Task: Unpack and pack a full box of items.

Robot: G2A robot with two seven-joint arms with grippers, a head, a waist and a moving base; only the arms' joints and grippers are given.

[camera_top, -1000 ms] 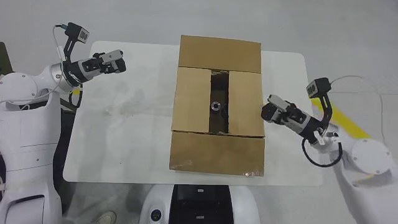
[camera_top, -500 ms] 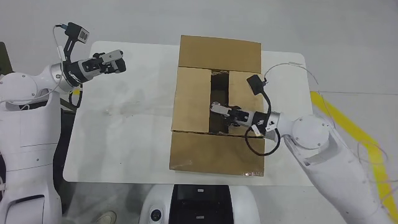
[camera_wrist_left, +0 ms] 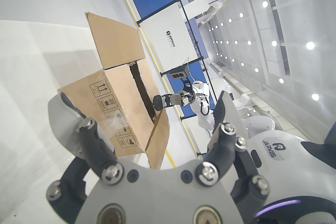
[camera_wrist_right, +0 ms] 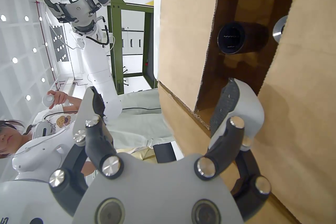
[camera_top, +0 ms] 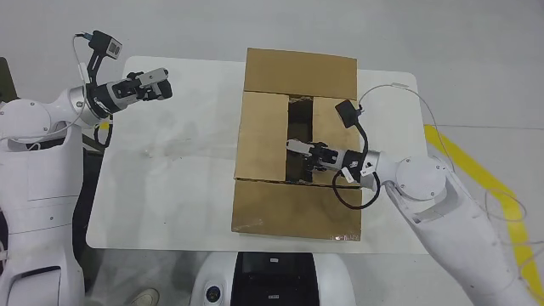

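Box flaps (camera_top: 262, 136) hide most contents; a dark cylinder (camera_wrist_right: 236, 37) shows between.

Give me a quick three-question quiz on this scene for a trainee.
1. True or false: the left gripper is holding an item.
2. Where is the right gripper? A) at the gap between the flaps of the cardboard box; B) over bare table; C) beyond the box's far side.
3. Fill in: the dark item seen through the gap is shaped like a ____.

Key: 1 false, it is open and empty. 2 A. 3 cylinder.
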